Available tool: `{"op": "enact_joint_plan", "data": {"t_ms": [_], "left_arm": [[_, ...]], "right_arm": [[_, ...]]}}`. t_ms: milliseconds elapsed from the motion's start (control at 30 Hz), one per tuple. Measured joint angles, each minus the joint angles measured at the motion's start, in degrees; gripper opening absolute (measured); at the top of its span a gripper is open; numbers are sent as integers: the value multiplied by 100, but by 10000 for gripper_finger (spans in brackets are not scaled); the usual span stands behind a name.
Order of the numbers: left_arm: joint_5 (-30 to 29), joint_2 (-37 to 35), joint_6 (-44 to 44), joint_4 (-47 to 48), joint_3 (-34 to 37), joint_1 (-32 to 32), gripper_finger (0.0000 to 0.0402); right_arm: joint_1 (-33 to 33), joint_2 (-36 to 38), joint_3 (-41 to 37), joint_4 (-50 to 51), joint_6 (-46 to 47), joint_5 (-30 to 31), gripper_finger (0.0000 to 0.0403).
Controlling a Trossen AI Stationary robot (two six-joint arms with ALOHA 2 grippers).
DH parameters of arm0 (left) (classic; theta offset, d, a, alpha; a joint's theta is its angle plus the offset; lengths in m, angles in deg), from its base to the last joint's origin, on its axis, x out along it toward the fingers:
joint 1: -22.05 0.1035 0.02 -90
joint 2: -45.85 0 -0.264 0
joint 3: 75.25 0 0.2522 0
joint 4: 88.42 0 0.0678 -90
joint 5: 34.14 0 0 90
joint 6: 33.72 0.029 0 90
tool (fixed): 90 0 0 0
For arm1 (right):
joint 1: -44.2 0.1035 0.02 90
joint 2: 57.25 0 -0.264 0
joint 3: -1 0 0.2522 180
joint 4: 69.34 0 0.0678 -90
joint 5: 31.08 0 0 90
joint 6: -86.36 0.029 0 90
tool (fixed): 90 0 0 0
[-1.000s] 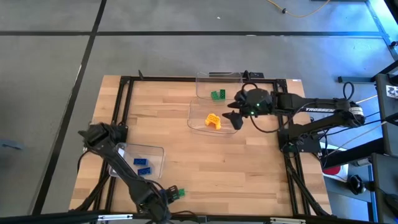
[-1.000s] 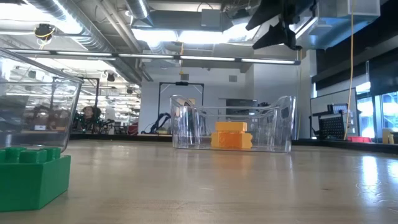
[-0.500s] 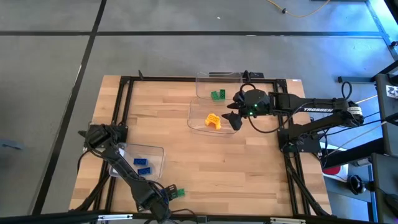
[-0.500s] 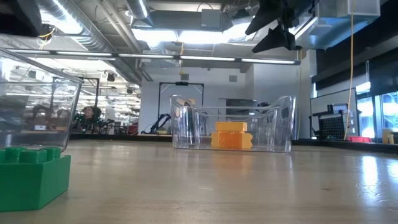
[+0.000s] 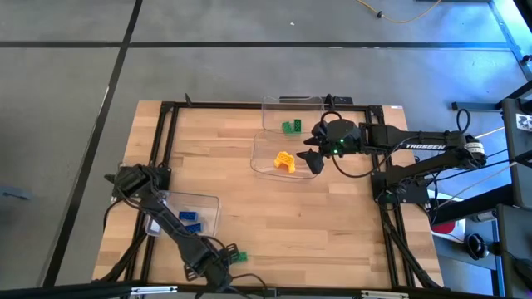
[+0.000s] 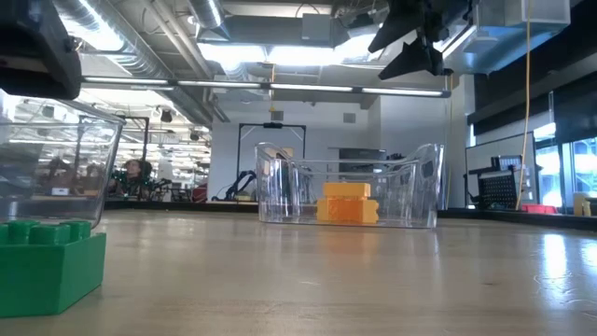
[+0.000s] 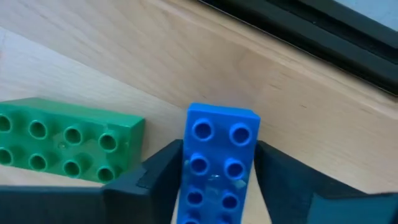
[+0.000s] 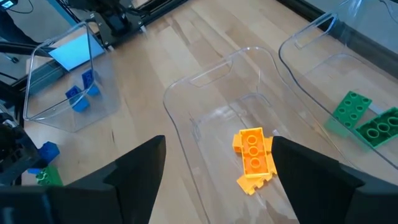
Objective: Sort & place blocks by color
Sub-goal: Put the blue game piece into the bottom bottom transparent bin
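A blue block point(image 7: 219, 155) lies studs up near the table's near edge, next to a green block point(image 7: 65, 146) that rests flat on the wood. My left gripper point(image 7: 217, 163) points steeply down and is shut on the blue block. From above, the gripper point(image 5: 218, 262) hides the blue block beside the green block point(image 5: 238, 257). My right gripper point(image 8: 217, 149) hangs open, holding nothing, over a clear bin point(image 5: 268, 169) with yellow-orange blocks point(image 5: 285, 161). My left gripper pinches the blue block's two long sides point(image 7: 186, 169) between its two fingers point(image 7: 155, 177), toward the block's near end. The fingers come from above, pointing down, and lie across the block. The block is level, studs up, at the height of the green block beside it.
A clear bin point(image 5: 208, 203) at the left holds two blue blocks point(image 5: 191, 221). A far clear bin point(image 5: 274, 104) holds green blocks point(image 5: 291, 126). A black frame rail point(image 7: 298, 25) runs along the table edge close to the blue block. Bare wood lies between the bins.
My left gripper has come down toward the table at the near edge, by the green block; in the low view its dark body has dropped into the upper left. The green block has stayed where it was.
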Motion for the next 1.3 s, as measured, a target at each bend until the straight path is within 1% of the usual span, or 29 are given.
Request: {"op": "enact_joint_plan", "data": {"t_ms": [167, 300, 367, 433, 533, 600, 667, 733, 900, 1000, 1067, 1167, 1233, 1300], "left_arm": [[-74, -10, -118, -18, -8, 27, 130], [-111, -70, -694, 166, -194, 33, 129], [-118, -171, -1046, 513, -358, 33, 129], [-5, -323, -1448, 814, -539, 35, 129], [41, -808, -1878, 1118, -659, 48, 129], [-88, -1266, -2142, 1097, -688, 83, 129], [-368, -1790, -2466, 1170, -688, 199, 129], [-877, -2319, -2767, 1191, -688, 352, 129], [-2727, -3675, -3319, 1155, -693, 849, 129], [-3657, -4329, -3289, 806, -693, 1104, 129], [-4000, -4675, -3051, 340, -611, 1210, 129], [-3968, -5115, -2568, -749, -126, 1353, 129], [-3776, -5382, -2434, -1542, 413, 1429, 129], [-3650, -5648, -2438, -2343, 1100, 1493, 129]], "right_arm": [[0, 0, 0, 9, 0, 0, 294], [0, 0, 0, 64, -2, 0, 294], [0, 0, 0, 132, -2, 0, 294], [-2, 0, 2, 182, -4, 0, 294], [-2, 0, 2, 273, -9, 0, 294], [0, 0, 1, 297, -24, 0, 294], [-1, 0, 2, 296, -29, 0, 294], [0, 0, 2, 296, -76, 0, 294], [-1, 0, 2, 291, -131, -5, 294], [-2, 0, 2, 289, -131, -44, 294], [0, 0, 2, 285, -111, -48, 294], [-2, 0, 2, 279, -110, -48, 294], [-1, 0, 2, 278, -120, -48, 294], [-2, 0, 2, 276, -114, -48, 294]]}}
